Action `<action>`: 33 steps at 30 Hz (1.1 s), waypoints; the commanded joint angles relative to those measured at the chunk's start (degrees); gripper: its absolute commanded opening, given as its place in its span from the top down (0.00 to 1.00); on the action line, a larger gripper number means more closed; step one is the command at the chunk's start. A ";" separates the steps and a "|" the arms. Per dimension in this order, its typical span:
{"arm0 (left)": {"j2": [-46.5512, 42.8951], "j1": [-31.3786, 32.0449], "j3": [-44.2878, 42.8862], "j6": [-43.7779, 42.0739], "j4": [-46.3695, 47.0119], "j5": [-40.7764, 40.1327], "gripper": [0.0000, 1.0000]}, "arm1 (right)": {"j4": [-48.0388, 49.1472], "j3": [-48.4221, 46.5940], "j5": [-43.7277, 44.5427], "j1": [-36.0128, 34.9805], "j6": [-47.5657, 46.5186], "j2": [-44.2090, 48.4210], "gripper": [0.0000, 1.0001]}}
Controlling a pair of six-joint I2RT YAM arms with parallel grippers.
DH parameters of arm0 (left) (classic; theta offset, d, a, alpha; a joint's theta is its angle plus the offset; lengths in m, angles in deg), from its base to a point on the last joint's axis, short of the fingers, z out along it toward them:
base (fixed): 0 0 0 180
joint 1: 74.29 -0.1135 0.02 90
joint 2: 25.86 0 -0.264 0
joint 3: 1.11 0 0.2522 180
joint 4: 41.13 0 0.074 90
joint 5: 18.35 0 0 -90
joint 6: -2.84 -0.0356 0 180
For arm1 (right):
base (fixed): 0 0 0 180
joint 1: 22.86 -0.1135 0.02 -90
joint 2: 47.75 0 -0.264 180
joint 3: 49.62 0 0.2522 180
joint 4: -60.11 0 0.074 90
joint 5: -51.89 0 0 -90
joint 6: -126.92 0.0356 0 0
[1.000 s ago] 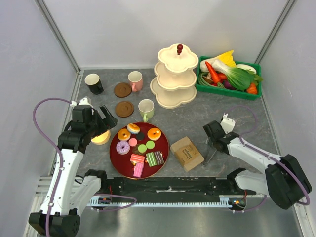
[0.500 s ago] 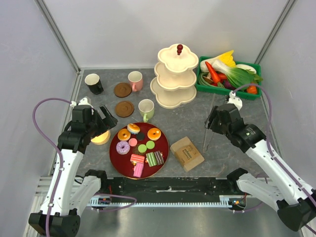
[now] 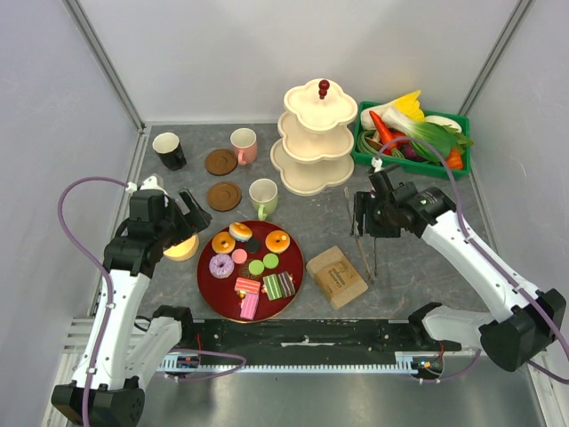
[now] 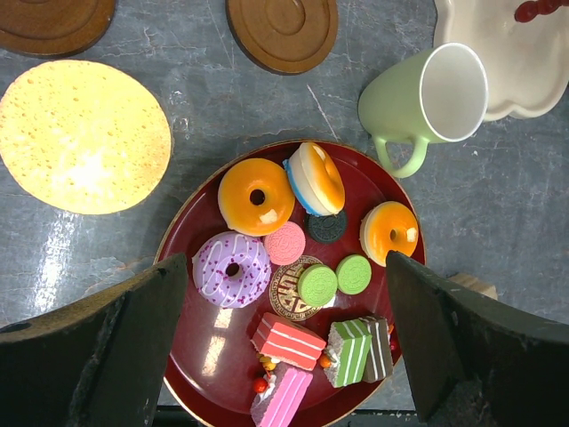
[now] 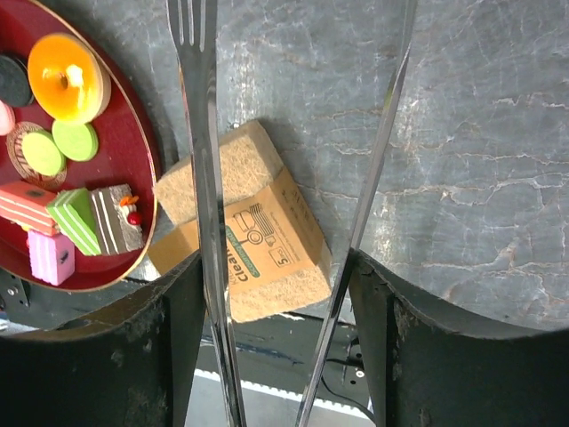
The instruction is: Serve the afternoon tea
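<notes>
Tongs [image 5: 206,178] gripped in R gripper [image 5: 276,356], both metal arms running out between its fingers. Tan block [image 5: 258,240] lies right beneath the tongs; red plate [image 5: 129,147] w/ pastries [image 5: 67,76] sits to their left. L gripper [image 4: 286,267] spread wide, holding nothing, tilted towards that plate. Green mug [image 4: 427,98] is just beyond its right finger.

The paper sleeve [image 5: 267,245] around the tan block [image 5: 227,173] carries green print beginning "Clea" (the rest hides behind the metal tongs [image 5: 206,178]), plus small pictograms too tiny to read. The gold emblem [image 4: 289,289] at the centre of the red plate [image 4: 191,258] and the dark biscuit [image 4: 326,227] bear embossed marks, illegible.
</notes>
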 commanded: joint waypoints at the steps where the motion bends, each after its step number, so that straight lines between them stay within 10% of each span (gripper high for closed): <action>1: -0.30 -0.25 -1.93 -1.92 0.53 0.08 0.02 | -3.08 -3.94 -3.24 -0.14 -3.37 -0.72 0.30; 12: -0.12 -0.33 -1.67 -1.83 0.44 0.08 0.02 | -9.40 -7.98 -9.29 -1.63 -8.56 -7.75 0.29; 33: 0.31 -0.25 -1.23 -1.92 0.53 0.34 0.02 | -6.77 -10.71 -11.49 -37.49 0.49 -17.42 0.31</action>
